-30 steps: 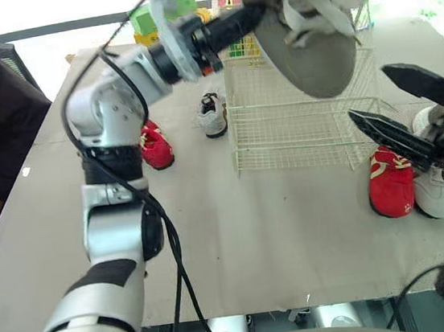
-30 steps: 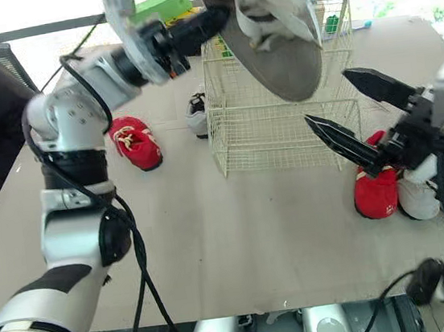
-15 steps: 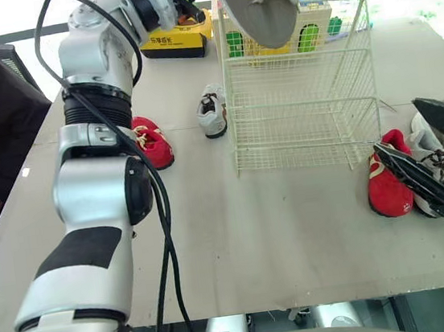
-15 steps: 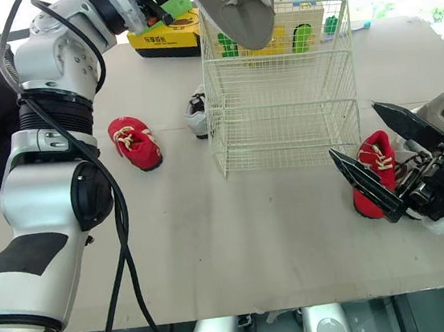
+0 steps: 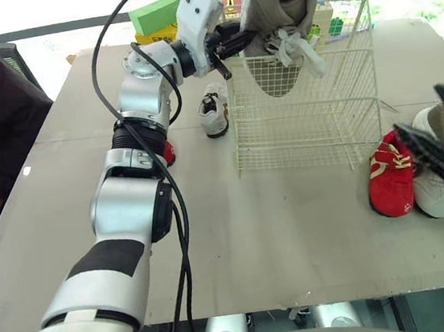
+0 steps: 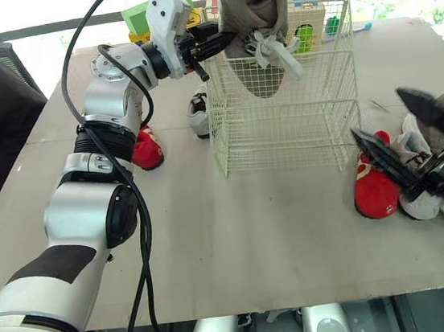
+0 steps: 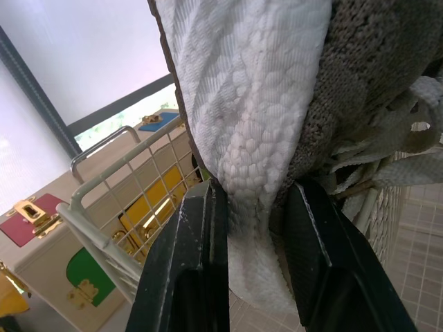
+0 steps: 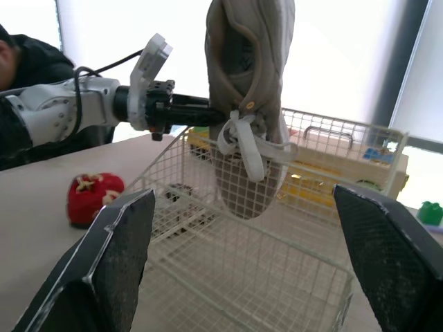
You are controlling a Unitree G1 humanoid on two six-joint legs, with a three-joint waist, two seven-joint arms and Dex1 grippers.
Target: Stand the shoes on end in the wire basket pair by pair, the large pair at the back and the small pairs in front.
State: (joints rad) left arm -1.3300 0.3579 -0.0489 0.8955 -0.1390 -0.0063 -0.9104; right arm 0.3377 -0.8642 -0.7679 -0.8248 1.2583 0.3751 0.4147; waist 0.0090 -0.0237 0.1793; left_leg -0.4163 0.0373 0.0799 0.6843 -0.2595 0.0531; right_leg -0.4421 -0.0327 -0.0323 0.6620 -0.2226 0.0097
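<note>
Right of the wire basket [image 5: 307, 135] and nearest the camera, the right gripper [image 6: 377, 112] hung with its jaws spread wide and empty, just above a red shoe [image 5: 391, 180] and a white shoe [image 5: 430, 193] lying side by side on the table. A careless descent from there could have shoved either shoe away instead of catching it.

Over the basket's back left corner, the left gripper [image 7: 255, 194] was clenched on the side of the large grey shoe [image 5: 275, 5], which hung toe down with its toe apparently just below the rim. That pinch was narrow, so the shoe could have swung or slipped. Loose laces dangled over the wire and might have snagged on it. Let go from that height, the shoe would likely have toppled flat rather than stood on end.

Left of the basket lay a small white shoe [image 5: 213, 113], with another red shoe [image 6: 147, 148] beyond it. Behind the basket stood toy boxes [image 6: 304, 10].
</note>
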